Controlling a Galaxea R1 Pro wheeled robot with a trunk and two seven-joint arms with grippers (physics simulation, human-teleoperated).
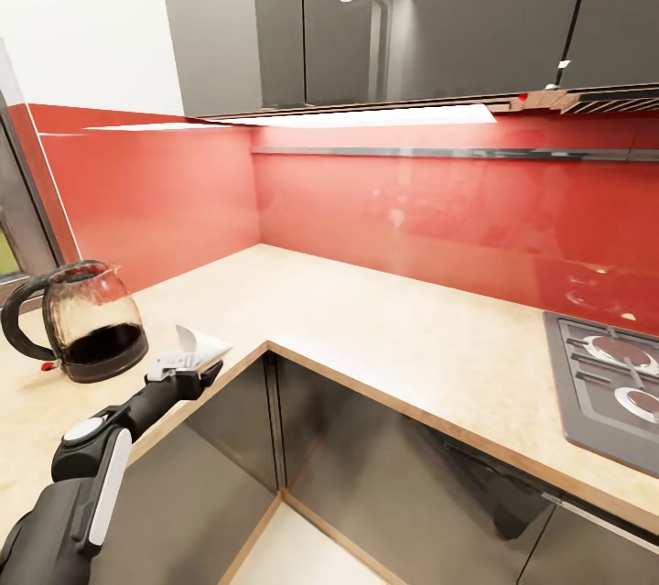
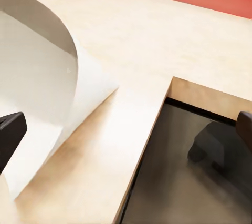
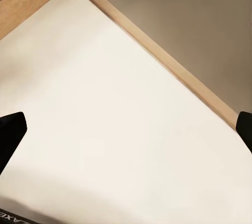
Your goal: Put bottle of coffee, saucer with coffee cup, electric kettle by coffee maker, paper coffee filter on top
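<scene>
**Paper filter at the counter corner, in front of the spread left fingers**

The paper coffee filter (image 1: 203, 346) is seen lying on the kitchen countertop (image 1: 403, 329), right at the near inner corner of the L-shaped worktop. The left gripper (image 1: 188, 372) is held just short of it, above the counter edge. In the left wrist view the filter (image 2: 50, 92) is shown as a curled white cone resting on the wood, nearer to one dark fingertip (image 2: 9, 134) than to the other; the two tips are set wide apart and nothing is clasped between them.

The electric kettle (image 1: 90, 324) is stood upright on the counter to the left of the filter, near it but apart, its handle turned leftward.

The right gripper (image 3: 126, 129) is shown with its fingers spread wide over a pale floor (image 3: 121, 129) edged by a wooden strip (image 3: 157, 50); nothing is held.

A hob (image 1: 609, 388) is set into the counter at the far right, below the red backsplash (image 1: 412, 210).
</scene>
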